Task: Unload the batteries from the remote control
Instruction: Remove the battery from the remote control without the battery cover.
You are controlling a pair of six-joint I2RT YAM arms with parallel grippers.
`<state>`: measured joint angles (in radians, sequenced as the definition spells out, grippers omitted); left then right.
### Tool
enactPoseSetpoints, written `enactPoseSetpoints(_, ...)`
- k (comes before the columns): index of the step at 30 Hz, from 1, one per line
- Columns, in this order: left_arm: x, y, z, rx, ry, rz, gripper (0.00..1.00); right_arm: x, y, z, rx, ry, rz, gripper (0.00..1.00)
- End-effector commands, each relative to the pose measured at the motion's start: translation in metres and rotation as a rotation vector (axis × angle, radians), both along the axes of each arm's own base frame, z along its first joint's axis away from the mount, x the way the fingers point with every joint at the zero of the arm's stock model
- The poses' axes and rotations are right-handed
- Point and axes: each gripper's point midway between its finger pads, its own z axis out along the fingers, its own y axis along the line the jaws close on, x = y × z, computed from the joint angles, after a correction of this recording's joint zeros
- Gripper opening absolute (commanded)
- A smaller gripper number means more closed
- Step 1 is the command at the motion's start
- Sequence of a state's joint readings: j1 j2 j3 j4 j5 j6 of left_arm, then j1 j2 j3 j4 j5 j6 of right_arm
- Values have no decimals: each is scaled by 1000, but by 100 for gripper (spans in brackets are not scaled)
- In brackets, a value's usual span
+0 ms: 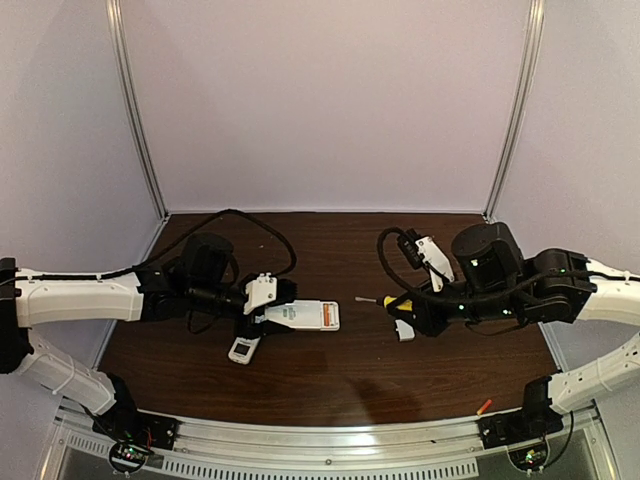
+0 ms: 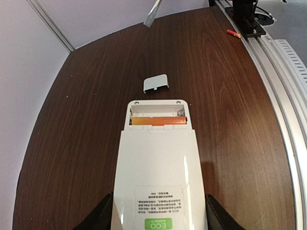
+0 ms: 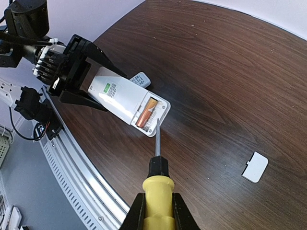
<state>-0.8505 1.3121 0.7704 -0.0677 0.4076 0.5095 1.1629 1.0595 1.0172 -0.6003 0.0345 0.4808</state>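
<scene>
My left gripper (image 1: pixel 262 305) is shut on the sides of a white remote (image 2: pixel 156 163) that is held back up above the table. Its battery compartment is open at the far end. One orange battery (image 2: pixel 158 121) lies in the near slot, and the far slot looks empty. My right gripper (image 3: pixel 157 211) is shut on a yellow-handled screwdriver (image 3: pixel 157 189). The screwdriver tip (image 1: pixel 360 299) hovers just off the remote's open end without touching it. The remote also shows in the right wrist view (image 3: pixel 120 93) with the battery (image 3: pixel 146 112). A loose orange-red battery (image 1: pixel 485 406) lies by the right arm's base.
A small white cover (image 2: pixel 156 83) lies on the table beyond the remote's open end and also shows in the right wrist view (image 3: pixel 254 167). A second, smaller white remote (image 1: pixel 243 348) lies beside my left gripper. The metal rail (image 1: pixel 320 440) runs along the near edge.
</scene>
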Motion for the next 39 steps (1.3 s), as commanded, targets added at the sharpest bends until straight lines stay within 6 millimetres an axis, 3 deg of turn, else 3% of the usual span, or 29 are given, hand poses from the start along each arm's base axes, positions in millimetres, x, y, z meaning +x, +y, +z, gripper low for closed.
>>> enactPoseSetpoints(1, 8, -4, 17, -64, -18, 27, 0, 9, -7, 14, 50, 5, -103, 0)
enactPoseSetpoints(13, 7, -14, 19, -88, 31, 3, 0, 16, -5, -4, 17, 76, -183, 0)
enactPoseSetpoints(19, 10, -15, 19, -97, 34, 17, 0, 19, -8, -1, 28, 84, -213, 0)
enactPoseSetpoints(25, 8, -21, 14, -106, 80, 8, 0, 22, -14, 15, 123, 74, -243, 0)
enactPoseSetpoints(30, 22, -25, 11, -104, 127, 92, 0, 28, -24, 6, 124, 130, -300, 0)
enactPoseSetpoints(34, 24, -29, 12, -104, 124, 84, 0, 29, -21, -3, 130, 183, -296, 0)
enactPoseSetpoints(39, 20, -31, 16, -114, 105, 42, 0, 34, -22, 5, 160, 161, -313, 0)
